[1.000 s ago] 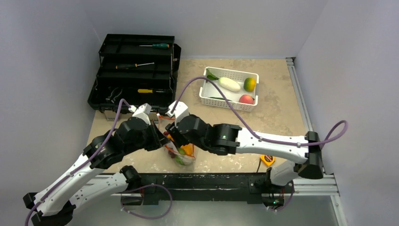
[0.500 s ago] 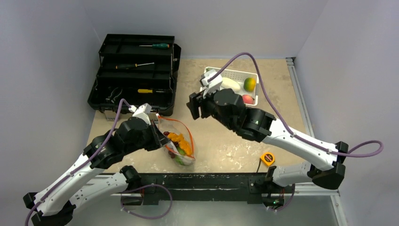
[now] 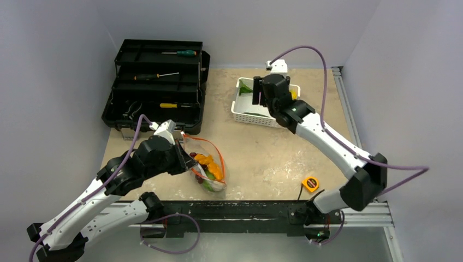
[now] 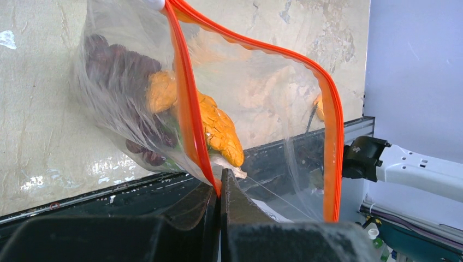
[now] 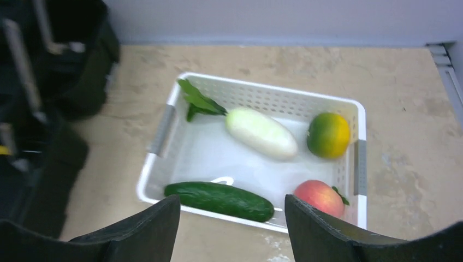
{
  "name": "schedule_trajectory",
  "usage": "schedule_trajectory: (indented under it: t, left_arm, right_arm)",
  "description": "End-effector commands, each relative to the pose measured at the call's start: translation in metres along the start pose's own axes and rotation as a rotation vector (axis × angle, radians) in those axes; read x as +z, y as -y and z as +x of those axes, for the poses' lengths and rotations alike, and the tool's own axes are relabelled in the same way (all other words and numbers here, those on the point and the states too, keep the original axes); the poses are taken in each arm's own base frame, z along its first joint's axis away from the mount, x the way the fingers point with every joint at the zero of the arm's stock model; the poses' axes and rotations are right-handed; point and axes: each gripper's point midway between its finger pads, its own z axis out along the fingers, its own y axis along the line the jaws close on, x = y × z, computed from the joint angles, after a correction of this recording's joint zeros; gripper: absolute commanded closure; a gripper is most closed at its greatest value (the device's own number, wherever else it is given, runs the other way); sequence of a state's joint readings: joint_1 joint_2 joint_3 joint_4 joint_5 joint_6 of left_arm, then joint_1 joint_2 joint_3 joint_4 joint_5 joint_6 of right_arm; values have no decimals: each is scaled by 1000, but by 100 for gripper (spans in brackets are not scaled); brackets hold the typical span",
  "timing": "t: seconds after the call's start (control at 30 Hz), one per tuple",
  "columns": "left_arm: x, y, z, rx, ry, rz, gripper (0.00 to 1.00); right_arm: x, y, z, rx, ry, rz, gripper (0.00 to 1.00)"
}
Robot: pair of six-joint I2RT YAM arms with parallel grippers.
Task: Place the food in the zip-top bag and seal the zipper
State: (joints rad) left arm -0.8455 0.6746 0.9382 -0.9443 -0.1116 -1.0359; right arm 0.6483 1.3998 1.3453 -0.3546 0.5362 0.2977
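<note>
The clear zip-top bag (image 3: pixel 208 169) lies in front of my left arm with its mouth open. Its orange-red zipper (image 4: pixel 185 109) loops wide, and the white slider (image 4: pixel 153 3) is at the top edge. Orange pieces (image 4: pixel 218 128) and dark purple grapes (image 4: pixel 109 54) are inside. My left gripper (image 4: pixel 220 183) is shut on the zipper edge of the bag. My right gripper (image 5: pixel 231 206) is open and empty above the near edge of the white basket (image 5: pixel 164 125). The basket holds a green cucumber (image 5: pixel 218 199), a pink peach (image 5: pixel 319 197), a yellow-green fruit (image 5: pixel 328 135) and a white radish (image 5: pixel 261 132).
An open black toolbox (image 3: pixel 155 82) with screwdrivers stands at the back left. A yellow tape measure (image 3: pixel 310 184) lies near the front right. The black mounting rail (image 3: pixel 245 210) runs along the near edge. Walls close in the left, back and right.
My right arm has swung away from the bag to the back, over the white basket, with its gripper open. The left gripper and the bag have stayed put.
</note>
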Motion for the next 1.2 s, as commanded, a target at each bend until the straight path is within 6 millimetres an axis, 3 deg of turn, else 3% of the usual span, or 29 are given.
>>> schedule_trajectory:
  t: [0.0,0.2,0.43,0.6,0.93,1.17]
  left_arm:
    - [-1,10,-5,3,16,40,100]
    - [-2,9,-5,2,17,39,100]
    - [-2,8,-4,3,16,37,100]
    - [-2,9,-4,3,15,36,100]
    - [-3,9,-4,3,12,40,100]
    - [-4,9,-3,2,11,39,100]
  right_arm:
    - [41,29,37,-35,-102,158,32]
    - [83,55,79,-56,-241,271,29]
    - [101,84,113,-53,-303,390,26]
    - [108,105,123,-52,-315,467,24]
    - [122,118,127,-19,-335,469,16]
    - [131,124,142,-17,-379,471,15]
